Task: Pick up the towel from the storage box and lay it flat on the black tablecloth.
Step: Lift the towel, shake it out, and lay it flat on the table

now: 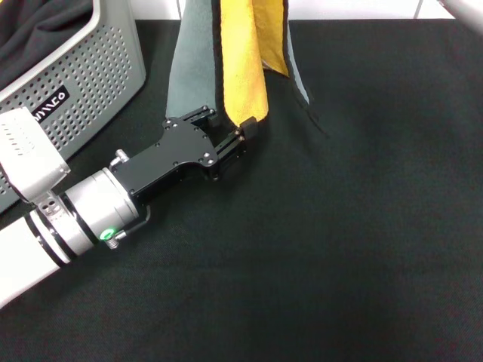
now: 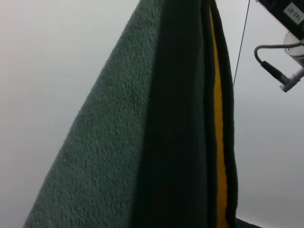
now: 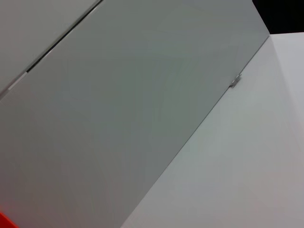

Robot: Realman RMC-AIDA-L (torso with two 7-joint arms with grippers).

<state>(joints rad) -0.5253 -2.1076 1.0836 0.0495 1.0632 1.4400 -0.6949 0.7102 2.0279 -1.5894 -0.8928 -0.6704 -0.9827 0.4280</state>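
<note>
Reaching forward from the near left over the large matte black tablecloth (image 1: 339, 249), the left arm's black gripper (image 1: 226, 132) sits low at the hanging end of the yellow-orange soft towel (image 1: 241, 68). Its fingers stand apart: one fingertip (image 1: 247, 127) touches the towel's yellow bottom corner, the other lies by the grey-green reverse side. The towel hangs upright in folds, dark-edged, its lower end just at the tablecloth, its top beyond the head view. Farther left stands the grey perforated plastic storage box (image 1: 83, 72). The right gripper is not visible.
</note>
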